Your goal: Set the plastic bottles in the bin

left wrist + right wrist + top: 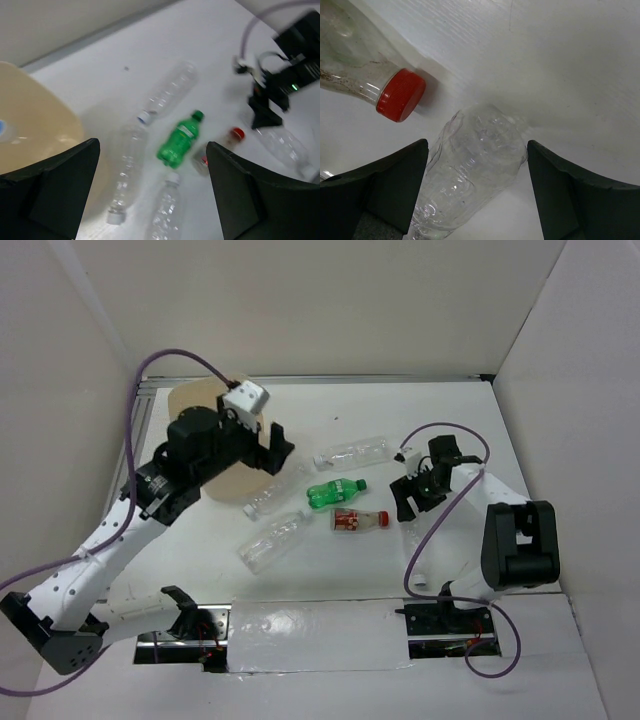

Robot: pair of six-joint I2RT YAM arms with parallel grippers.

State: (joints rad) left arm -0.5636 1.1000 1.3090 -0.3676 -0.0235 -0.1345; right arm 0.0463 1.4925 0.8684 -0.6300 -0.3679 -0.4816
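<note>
The beige bin (196, 404) stands at the back left, partly under my left arm; the left wrist view shows its wall (35, 120). My left gripper (281, 451) hangs open and empty beside it, above the table (152, 195). Several bottles lie mid-table: a clear one (352, 452), a second clear one (274, 496), a green one (335, 492), a red-labelled, red-capped one (358, 520) and a third clear one (272, 542). My right gripper (408, 502) is open, its fingers either side of another clear bottle (475, 170), with gaps showing. The red cap (400, 95) lies just beyond.
White walls close the table on the left, back and right. Purple cables loop from both arms; the right one (412, 565) trails over the table near the right base. Something pale with a bluish cap (2, 128) shows inside the bin.
</note>
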